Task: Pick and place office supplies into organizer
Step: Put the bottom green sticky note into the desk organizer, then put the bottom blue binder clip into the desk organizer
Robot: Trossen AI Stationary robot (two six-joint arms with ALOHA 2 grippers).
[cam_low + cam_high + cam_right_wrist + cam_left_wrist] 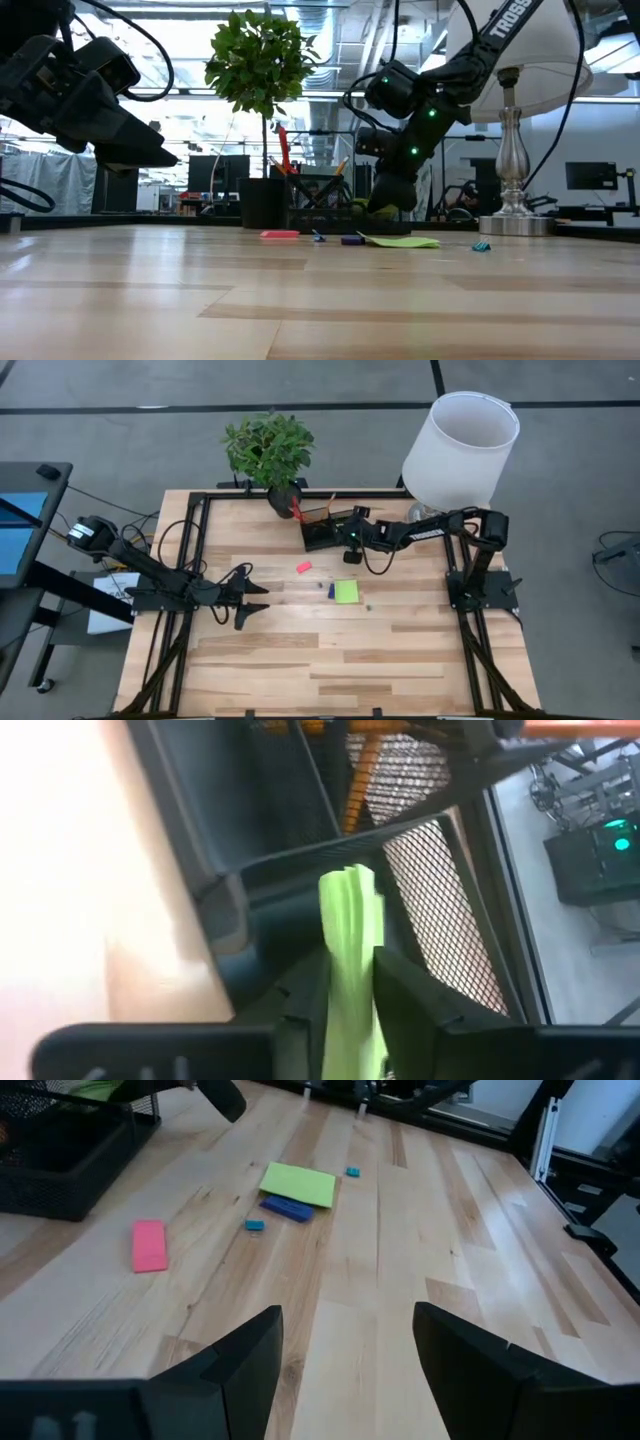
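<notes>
The black mesh organizer (pixel 322 532) stands at the table's far side. Red-handled scissors (pixel 296 508) and orange pencils (pixel 318 510) stick up out of it. My right gripper (pixel 350 970) hangs over the organizer's near right corner (pixel 390 200), shut on a lime-green sticky-note pad (pixel 350 910). A second green pad (pixel 346 592) lies flat mid-table, with a dark blue piece (pixel 287 1207) and a pink piece (pixel 149 1244) beside it. My left gripper (pixel 345 1350) hovers open over the table's left part (pixel 245 597), touching nothing. My right gripper pinches the lime-green pad's lower part (pixel 352 990) between its two fingers (pixel 410 995), one on each flat face. The pad shows edge-on and sticks out beyond the fingertips. It is being set down into the organizer, inside the mesh wall (pixel 430 870).
A potted plant (pixel 268 448) stands left of and behind the organizer, and a white-shaded lamp (pixel 460 445) at the far right corner. Tiny teal pieces (pixel 254 1225) (pixel 352 1172) lie near the flat pad. Bare wood (pixel 330 660) fills the table's near half.
</notes>
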